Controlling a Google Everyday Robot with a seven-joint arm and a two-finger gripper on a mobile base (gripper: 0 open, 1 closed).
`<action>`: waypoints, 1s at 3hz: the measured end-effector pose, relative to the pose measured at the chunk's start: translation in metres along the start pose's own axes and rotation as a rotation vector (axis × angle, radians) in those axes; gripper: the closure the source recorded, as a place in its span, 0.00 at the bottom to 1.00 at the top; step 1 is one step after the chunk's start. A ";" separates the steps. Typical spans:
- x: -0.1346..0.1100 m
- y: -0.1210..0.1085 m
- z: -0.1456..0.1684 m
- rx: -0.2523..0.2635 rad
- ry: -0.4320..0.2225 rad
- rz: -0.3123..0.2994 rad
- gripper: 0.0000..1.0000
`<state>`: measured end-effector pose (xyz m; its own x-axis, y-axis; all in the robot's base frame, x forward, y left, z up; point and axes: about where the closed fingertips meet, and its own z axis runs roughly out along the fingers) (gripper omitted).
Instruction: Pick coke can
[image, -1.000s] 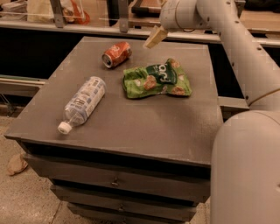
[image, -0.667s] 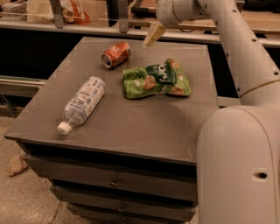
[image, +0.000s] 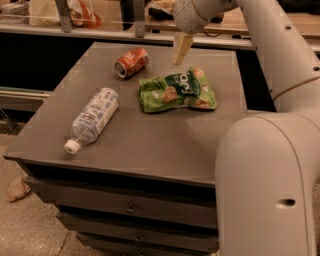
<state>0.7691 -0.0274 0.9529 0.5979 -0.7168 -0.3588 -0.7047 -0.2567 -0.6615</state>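
Grey tabletop (image: 150, 150): tool (image: 182, 50) above, near coke can (image: 132, 62).

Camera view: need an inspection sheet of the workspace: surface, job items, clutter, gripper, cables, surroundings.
Surface: dark table top, flat, holding three items.
Job's things: coke can lying on its side at the far left of the top, nothing touching it.
Clutter: water bottle on its side at the left, white cap toward the front edge; snack bag lying flat right of centre, apart from the can.
Gripper: gripper hovers over the far part of the top, right of the can and beyond the bag, touching neither.
Cables: a thin dark one on the counter behind.
Surroundings: drawers under the top; counter behind it; crumpled scrap on the floor at left.
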 end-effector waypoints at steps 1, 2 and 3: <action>-0.014 0.039 -0.020 -0.095 0.069 -0.027 0.00; -0.022 0.046 -0.015 -0.025 0.114 -0.048 0.00; -0.020 0.027 0.018 0.102 0.163 -0.129 0.00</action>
<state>0.7453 -0.0084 0.9301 0.6054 -0.7794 -0.1612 -0.5792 -0.2925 -0.7609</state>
